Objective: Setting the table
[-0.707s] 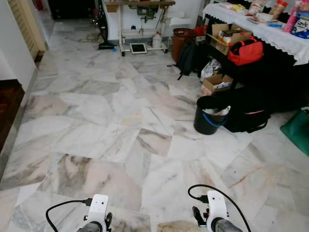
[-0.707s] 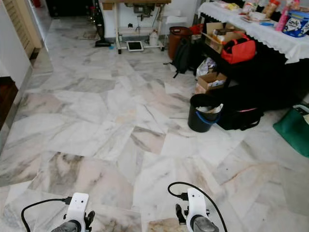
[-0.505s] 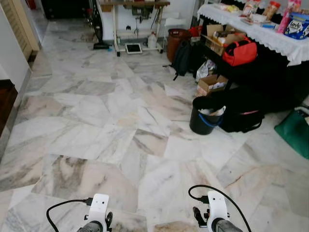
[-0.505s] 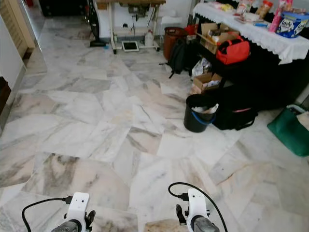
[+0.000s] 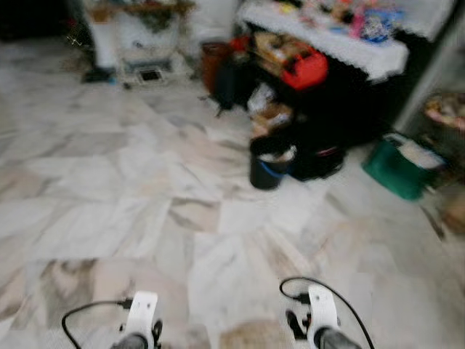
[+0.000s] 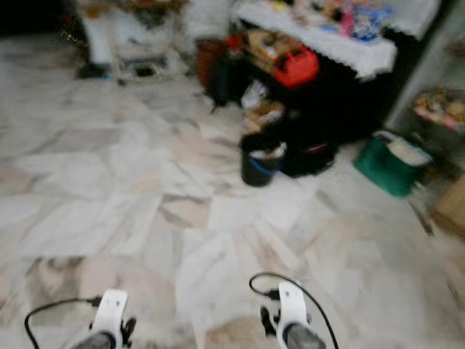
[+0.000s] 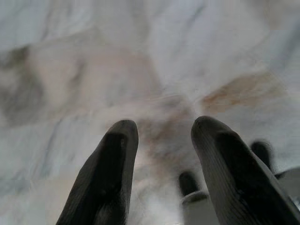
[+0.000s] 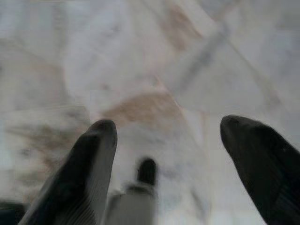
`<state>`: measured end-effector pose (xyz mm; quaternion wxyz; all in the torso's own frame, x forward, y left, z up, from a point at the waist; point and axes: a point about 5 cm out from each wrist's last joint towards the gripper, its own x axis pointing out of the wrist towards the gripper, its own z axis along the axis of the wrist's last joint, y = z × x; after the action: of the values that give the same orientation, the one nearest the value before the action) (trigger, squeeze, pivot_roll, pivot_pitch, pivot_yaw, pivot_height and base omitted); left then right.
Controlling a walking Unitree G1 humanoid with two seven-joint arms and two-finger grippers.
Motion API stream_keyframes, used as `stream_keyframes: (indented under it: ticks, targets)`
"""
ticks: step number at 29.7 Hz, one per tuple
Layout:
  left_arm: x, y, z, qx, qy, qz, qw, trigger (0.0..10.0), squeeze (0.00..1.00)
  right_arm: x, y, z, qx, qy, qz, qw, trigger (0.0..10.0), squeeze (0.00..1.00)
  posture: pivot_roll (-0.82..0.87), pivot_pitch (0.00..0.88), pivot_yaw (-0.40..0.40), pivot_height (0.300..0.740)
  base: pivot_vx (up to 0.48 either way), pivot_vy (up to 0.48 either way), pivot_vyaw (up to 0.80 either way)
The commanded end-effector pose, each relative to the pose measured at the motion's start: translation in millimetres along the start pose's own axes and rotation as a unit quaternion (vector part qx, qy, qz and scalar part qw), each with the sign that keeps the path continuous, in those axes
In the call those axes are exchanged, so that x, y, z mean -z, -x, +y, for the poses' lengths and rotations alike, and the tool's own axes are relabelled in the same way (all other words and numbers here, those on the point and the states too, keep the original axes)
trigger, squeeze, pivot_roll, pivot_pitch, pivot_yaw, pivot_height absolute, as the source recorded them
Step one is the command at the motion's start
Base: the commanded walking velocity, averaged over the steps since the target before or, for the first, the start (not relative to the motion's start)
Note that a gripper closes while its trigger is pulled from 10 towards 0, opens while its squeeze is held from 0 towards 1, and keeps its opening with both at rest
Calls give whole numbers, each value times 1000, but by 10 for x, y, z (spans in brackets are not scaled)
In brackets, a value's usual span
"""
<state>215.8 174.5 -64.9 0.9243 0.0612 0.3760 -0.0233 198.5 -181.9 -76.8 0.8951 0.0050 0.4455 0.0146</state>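
Left eye view: black bucket (image 5: 267, 166) holds pale scraps.

A wide stretch of marble floor (image 5: 145, 189) is being left open ahead and to the left, blurred in the head views. To the right, passage is being blocked by a desk (image 5: 327, 43) draped in a white cloth, with a red bag (image 5: 304, 70) and cardboard boxes (image 5: 270, 116) crowded under and beside it. A black bucket (image 5: 267, 163) is being seen standing out on the floor just before a dark bag (image 5: 320, 156). A green bag (image 5: 396, 169) is sitting further right. Beneath both grippers, bare floor is being shown in the wrist views.
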Motion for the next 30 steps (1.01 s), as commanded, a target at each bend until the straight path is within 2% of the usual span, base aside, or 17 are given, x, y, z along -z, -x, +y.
stream_keyframes:
  ticks: [1,21,30]
  targets:
    - [85,24,63,-4,-16,16,1000,10000,0,-113,-23,63,-7,0,-17,1000,10000,0,19,0,-27,740,0,-251,-675]
    - [76,21,65,-4,-21,16,1000,10000,0,-98,-23,82,-9,-2,-16,1000,10000,0,19,0,-22,740,0,-265,-672]
    - [78,22,64,-4,-15,16,1000,10000,0,-107,-24,87,-10,-1,-17,1000,10000,0,22,0,-24,740,0,0,-661]
